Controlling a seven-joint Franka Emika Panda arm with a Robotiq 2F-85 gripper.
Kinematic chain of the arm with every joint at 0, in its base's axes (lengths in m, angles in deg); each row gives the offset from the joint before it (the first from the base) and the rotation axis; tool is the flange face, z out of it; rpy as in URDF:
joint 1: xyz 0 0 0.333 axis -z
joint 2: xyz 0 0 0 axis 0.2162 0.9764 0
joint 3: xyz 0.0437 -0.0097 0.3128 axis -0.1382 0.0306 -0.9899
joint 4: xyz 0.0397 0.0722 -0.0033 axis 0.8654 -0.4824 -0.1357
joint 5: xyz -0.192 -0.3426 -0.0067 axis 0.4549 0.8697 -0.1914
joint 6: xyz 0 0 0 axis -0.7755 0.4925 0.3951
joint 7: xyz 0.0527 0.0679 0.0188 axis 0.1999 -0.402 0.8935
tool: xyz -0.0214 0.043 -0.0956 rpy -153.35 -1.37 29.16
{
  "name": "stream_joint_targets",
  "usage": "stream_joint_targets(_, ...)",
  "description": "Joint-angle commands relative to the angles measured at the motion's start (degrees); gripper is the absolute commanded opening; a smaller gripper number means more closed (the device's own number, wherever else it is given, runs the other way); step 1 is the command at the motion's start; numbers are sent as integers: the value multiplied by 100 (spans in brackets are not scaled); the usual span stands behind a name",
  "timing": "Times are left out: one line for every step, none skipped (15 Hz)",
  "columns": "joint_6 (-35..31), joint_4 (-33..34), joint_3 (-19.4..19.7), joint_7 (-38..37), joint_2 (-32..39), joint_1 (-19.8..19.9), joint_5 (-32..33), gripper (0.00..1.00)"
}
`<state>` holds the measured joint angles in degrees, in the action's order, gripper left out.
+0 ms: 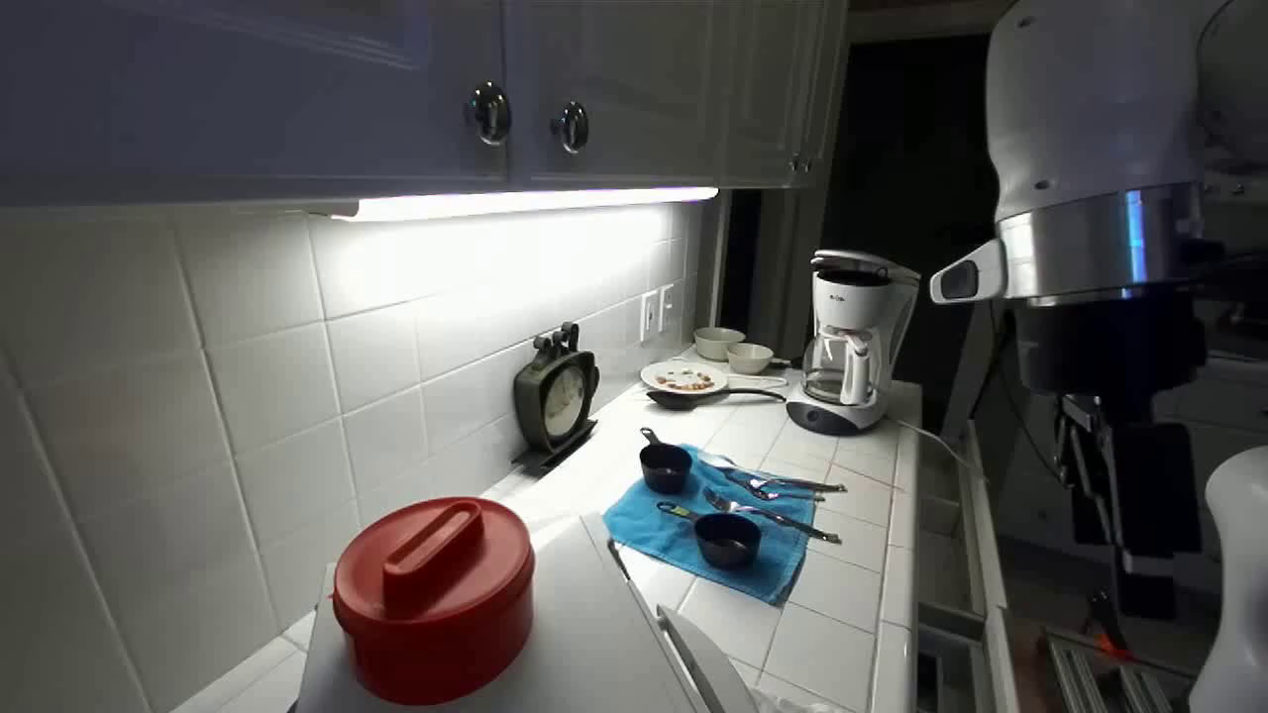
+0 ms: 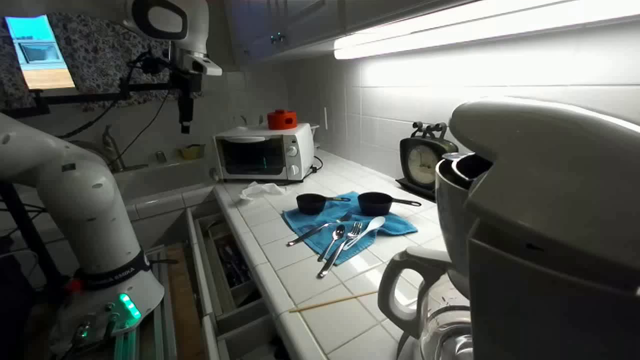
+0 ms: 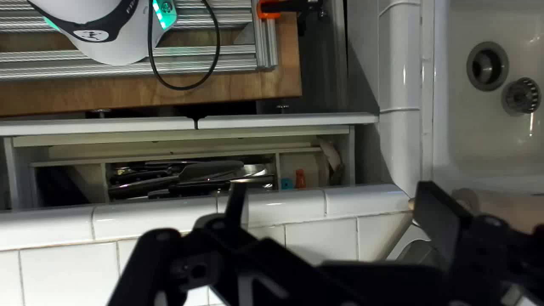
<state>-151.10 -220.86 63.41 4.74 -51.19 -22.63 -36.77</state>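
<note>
Up near the toaster oven (image 2: pixel 265 152) on the counter (image 3: pixel 68 272), there hung your gripper (image 3: pixel 332 193), wide and empty; one low sideways swing risked clipping that oven or snagging the open drawer (image 3: pixel 289 122).

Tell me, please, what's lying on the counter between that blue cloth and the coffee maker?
A thin tan stick lies on the white tiles between the blue cloth and the coffee maker, as an exterior view shows.
</note>
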Motion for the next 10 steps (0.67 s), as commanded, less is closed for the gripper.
stream_joint_targets(53, 18, -133, 96, -18, 194, -73, 100)
stream_joint_targets(53, 18, -133, 96, -18, 194, -73, 100)
stream_joint_targets(53, 18, -133, 96, -18, 194, -73, 100)
stream_joint_targets(53, 18, -133, 96, -18, 194, -73, 100)
stream_joint_targets(53, 18, -133, 96, -18, 194, -73, 100)
stream_joint_targets(53, 18, -133, 96, -18, 194, -73, 100)
stream_joint_targets(53, 18, -133, 96, -18, 194, -73, 100)
stream_joint_targets(53, 18, -133, 96, -18, 194, -73, 100)
stream_joint_targets(88, 32, -178, -34, -22, 268, 6, 100)
stream_joint_targets(66, -9, -157, 11, -67, 335, 99, 100)
